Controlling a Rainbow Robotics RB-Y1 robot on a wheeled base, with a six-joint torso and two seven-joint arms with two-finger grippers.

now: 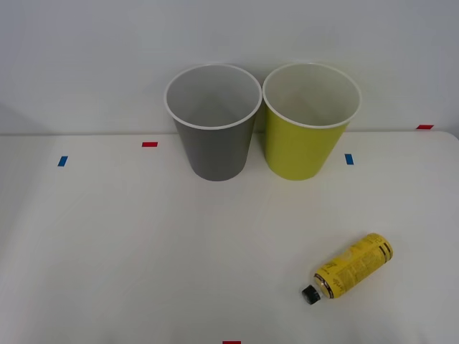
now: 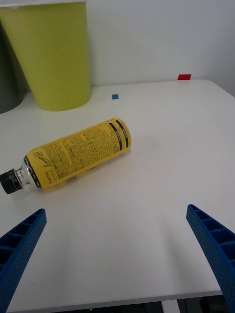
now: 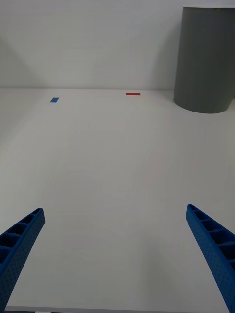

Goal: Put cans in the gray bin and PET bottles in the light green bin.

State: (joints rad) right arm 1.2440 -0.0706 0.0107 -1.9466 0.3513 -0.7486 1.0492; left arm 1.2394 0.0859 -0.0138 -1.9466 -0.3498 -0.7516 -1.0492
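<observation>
A PET bottle (image 1: 351, 266) (image 2: 78, 152) with a yellow printed label and a small black cap lies on its side at the front right of the white table. At the back stand the gray bin (image 1: 214, 127) (image 3: 206, 58) and, to its right, the light green bin (image 1: 308, 125) (image 2: 51, 51), both upright and near the wall. My right gripper (image 2: 117, 259) is open, held near the table's front edge with the bottle ahead of it. My left gripper (image 3: 115, 259) is open over bare table, the gray bin far ahead.
Small red tape marks (image 1: 149, 144) (image 1: 424, 127) and blue tape marks (image 1: 62, 161) (image 1: 348, 158) lie flat on the table (image 1: 143, 244). A white wall rises just behind the bins. The table's right edge (image 2: 223, 98) runs well away from the bottle's side.
</observation>
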